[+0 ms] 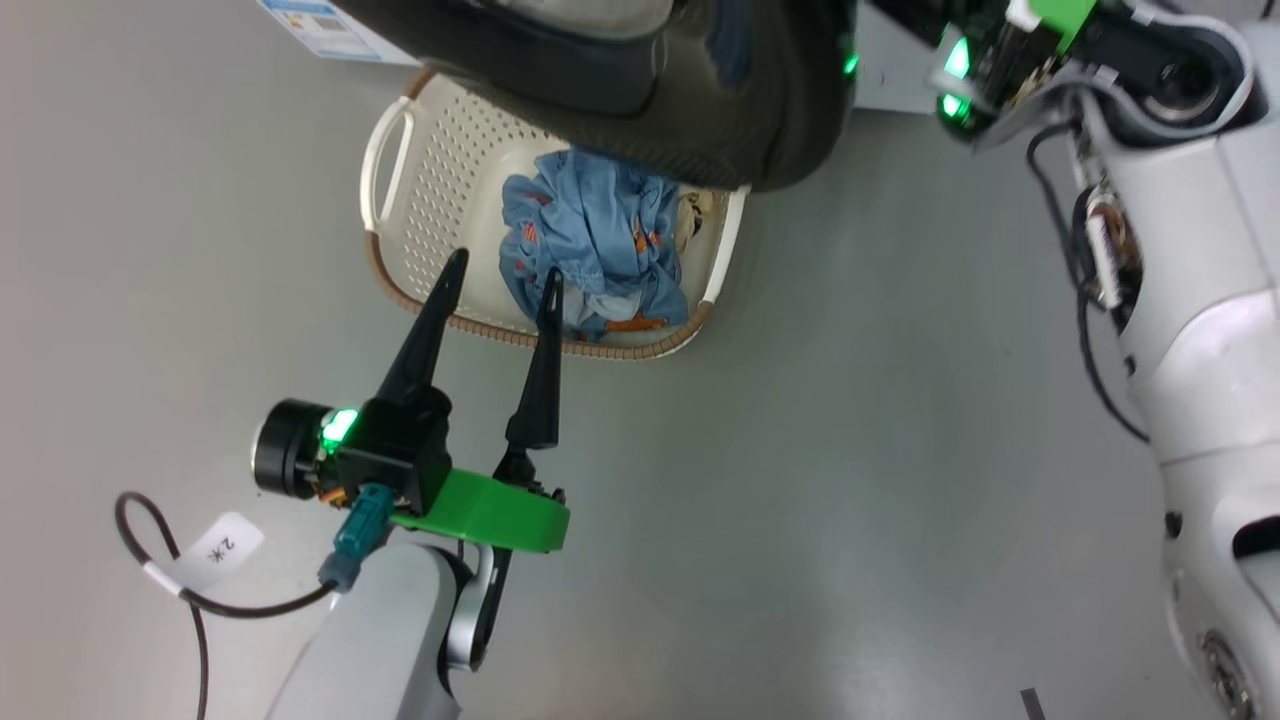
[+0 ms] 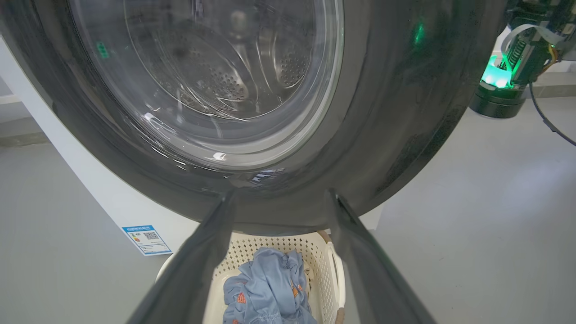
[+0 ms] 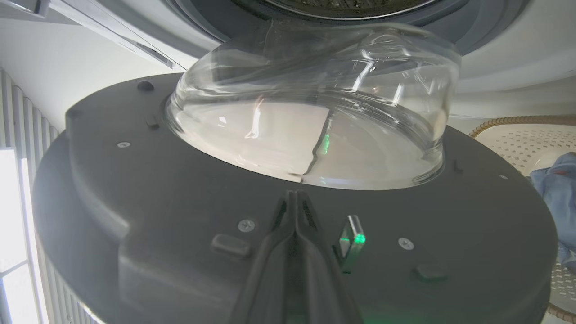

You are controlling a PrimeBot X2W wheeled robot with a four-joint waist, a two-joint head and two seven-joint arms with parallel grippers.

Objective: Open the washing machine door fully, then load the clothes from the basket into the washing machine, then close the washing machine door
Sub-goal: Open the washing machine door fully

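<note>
Left gripper (image 1: 503, 275), fingers apart, points at the clothes (image 1: 590, 235) in the basket (image 1: 440, 170) ahead. Right gripper (image 3: 294, 200), fingers together, faces the washing machine door (image 3: 180, 216)

door (image 1: 700, 100) overhangs basket (image 1: 430, 170) rear, front half clear

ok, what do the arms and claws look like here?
Left claw: two long black tapering fingers on a green bracket, round black module with green LED, teal plug, black cable with a white tag, grey forearm. Right claw: same dark fingers; arm white-shelled, with black cables and green lights.
</note>
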